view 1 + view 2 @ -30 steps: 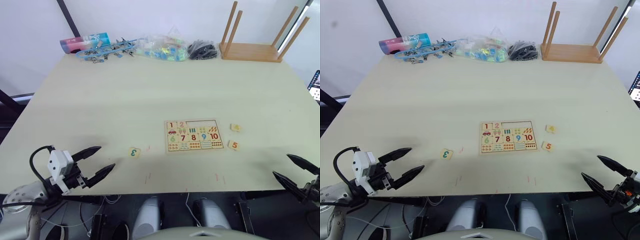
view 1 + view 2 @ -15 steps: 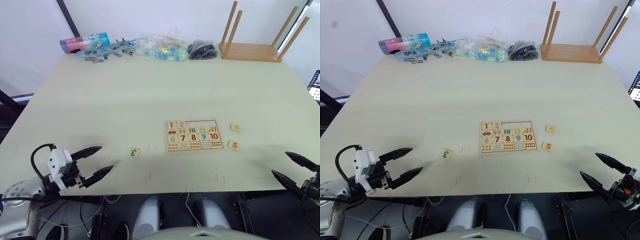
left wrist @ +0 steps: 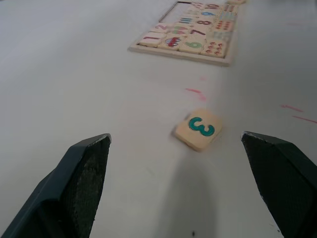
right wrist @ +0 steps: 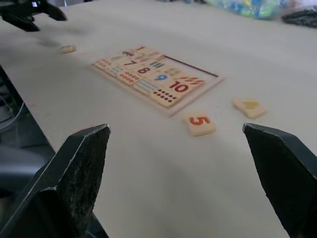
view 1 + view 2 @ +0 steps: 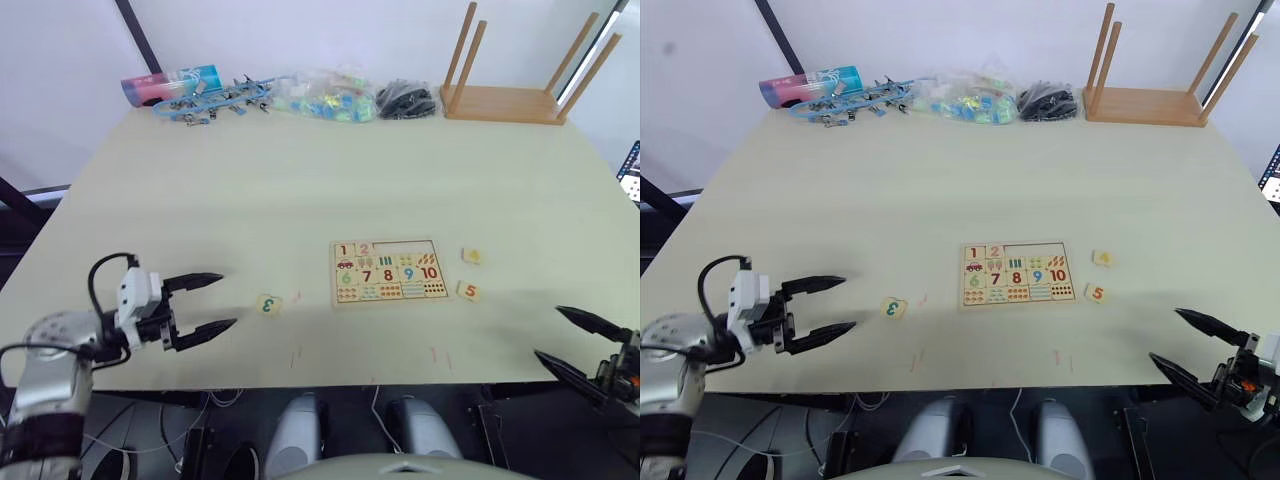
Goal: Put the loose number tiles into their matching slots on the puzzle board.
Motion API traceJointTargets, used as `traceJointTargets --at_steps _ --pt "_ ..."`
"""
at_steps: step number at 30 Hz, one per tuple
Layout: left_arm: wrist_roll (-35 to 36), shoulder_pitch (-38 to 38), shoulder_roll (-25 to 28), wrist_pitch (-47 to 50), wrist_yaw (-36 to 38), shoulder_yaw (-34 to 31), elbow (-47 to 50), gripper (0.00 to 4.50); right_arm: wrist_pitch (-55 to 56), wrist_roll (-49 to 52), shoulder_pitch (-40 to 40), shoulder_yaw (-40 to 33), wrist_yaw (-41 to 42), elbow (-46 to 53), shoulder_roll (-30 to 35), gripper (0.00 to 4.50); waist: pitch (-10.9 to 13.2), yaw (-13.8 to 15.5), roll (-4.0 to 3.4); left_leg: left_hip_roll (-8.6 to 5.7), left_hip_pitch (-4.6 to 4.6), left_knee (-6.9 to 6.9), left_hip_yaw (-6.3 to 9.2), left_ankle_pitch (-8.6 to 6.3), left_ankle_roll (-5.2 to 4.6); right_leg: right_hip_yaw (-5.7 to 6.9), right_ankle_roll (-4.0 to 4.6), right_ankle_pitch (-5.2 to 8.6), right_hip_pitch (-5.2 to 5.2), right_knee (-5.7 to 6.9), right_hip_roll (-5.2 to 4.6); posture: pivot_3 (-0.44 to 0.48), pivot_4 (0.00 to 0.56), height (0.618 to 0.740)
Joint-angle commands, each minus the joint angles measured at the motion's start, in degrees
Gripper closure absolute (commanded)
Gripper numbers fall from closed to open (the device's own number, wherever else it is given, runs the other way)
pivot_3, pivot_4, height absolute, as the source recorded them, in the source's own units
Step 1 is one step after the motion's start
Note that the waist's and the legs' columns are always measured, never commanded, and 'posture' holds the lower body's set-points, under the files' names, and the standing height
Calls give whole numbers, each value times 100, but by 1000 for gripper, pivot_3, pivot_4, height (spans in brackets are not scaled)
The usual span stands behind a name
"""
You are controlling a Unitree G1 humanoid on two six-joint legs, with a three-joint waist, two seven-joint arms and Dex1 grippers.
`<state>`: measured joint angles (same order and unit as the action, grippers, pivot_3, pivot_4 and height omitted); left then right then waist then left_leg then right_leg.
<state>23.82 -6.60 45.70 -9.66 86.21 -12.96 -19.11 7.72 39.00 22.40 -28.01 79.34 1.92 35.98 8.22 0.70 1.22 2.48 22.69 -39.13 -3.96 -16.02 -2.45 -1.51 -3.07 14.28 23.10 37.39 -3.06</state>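
Note:
The puzzle board (image 5: 390,301) lies near the table's front centre, with red 1 and orange 2 seated in its upper row. The other three slots (image 5: 405,246) of that row are bare. A loose green 3 tile (image 5: 267,303) lies left of the board. The yellow 4 tile (image 5: 471,256) and orange 5 tile (image 5: 467,291) lie just right of it. My left gripper (image 5: 228,300) is open, low over the table, a short way left of the 3 tile (image 3: 198,130). My right gripper (image 5: 547,332) is open at the front right edge, apart from the 5 tile (image 4: 199,123).
Along the far edge stand an upturned wooden stool (image 5: 505,95), a black bundle (image 5: 405,98), bags of coloured pieces (image 5: 325,97), blue clips (image 5: 210,100) and a pink-and-blue tube (image 5: 170,82). Faint red marks (image 5: 296,352) dot the table near its front edge.
My left gripper has moved forward and to the right over the table, closer to the 3 tile. My right gripper has shifted slightly left and higher. The tiles and the board have not moved.

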Motion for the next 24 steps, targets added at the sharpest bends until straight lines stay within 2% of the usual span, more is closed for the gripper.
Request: traceJointTargets --at_steps 1,4,11,18,24 --pt "-104 -945 259 -442 629 758 -726 42 -181 283 0 103 388 487 200 0 0 -10 2 -9 -1 -1 -1 0 0 0 0 0 0 1 2 0 150 737" --pt "-75 -1836 510 -939 629 1863 -1457 42 -112 451 -139 201 827 549 202 0 1 -5 2 -10 1 -1 4 0 -1 -1 -15 -8 1 1 4 0 150 737" --pt "301 -2738 711 -1770 629 3453 -2382 42 20 378 -260 235 1020 410 97 0 5 13 8 -17 9 -10 9 -3 -6 2 -22 -12 0 3 5 0 150 737" --pt "643 -3263 790 -2183 629 4421 -2705 42 84 322 -319 255 953 398 15 0 8 9 8 -14 9 -10 2 -3 -7 1 -18 -9 2 6 7 0 150 737" --pt "891 -3460 896 -2311 629 4885 -2773 42 124 282 -343 284 919 389 -55 0 9 12 8 -15 10 -12 4 -3 -7 1 -20 -10 2 6 6 0 150 737"
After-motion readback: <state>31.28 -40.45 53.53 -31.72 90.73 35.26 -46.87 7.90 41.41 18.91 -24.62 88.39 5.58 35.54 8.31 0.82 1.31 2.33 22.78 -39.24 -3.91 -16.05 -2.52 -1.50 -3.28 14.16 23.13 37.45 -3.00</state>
